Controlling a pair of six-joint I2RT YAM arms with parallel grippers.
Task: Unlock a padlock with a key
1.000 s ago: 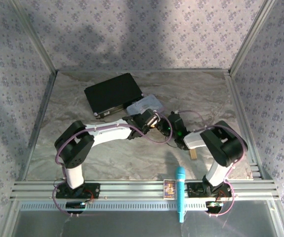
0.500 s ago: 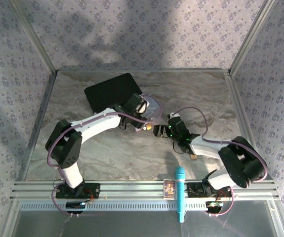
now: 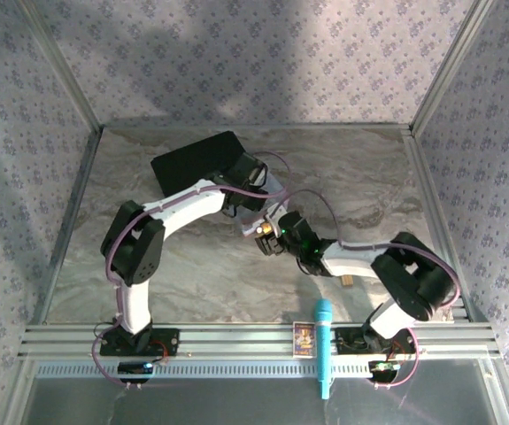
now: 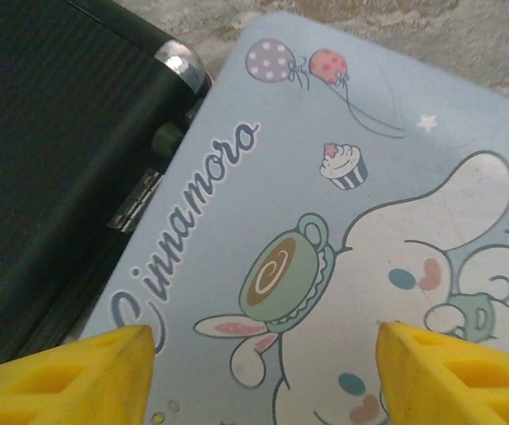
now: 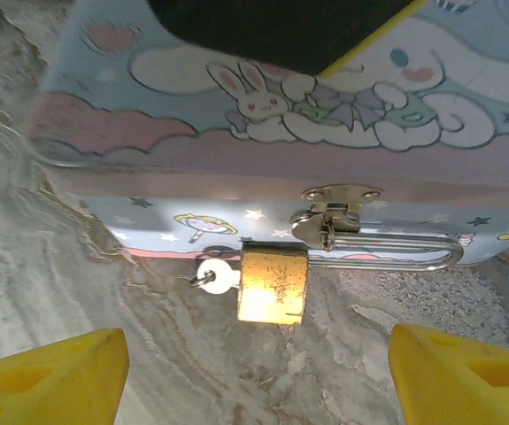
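Left gripper [image 4: 258, 376] spread wide, empty. I hold it over pastel tin [image 4: 343, 177], black case [image 4: 50, 133] at left. Right gripper [image 5: 256, 376] likewise agape, empty. Key [image 5: 219, 277] looks seated in padlock [image 5: 273, 285], which hangs on tin's hasp. Step, I judge: turning key. Next — pinch key head, twist gently.

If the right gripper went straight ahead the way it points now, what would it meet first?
Probably the brass padlock hanging on the hasp of the pastel tin, centred ahead of the right gripper; depth is unclear.
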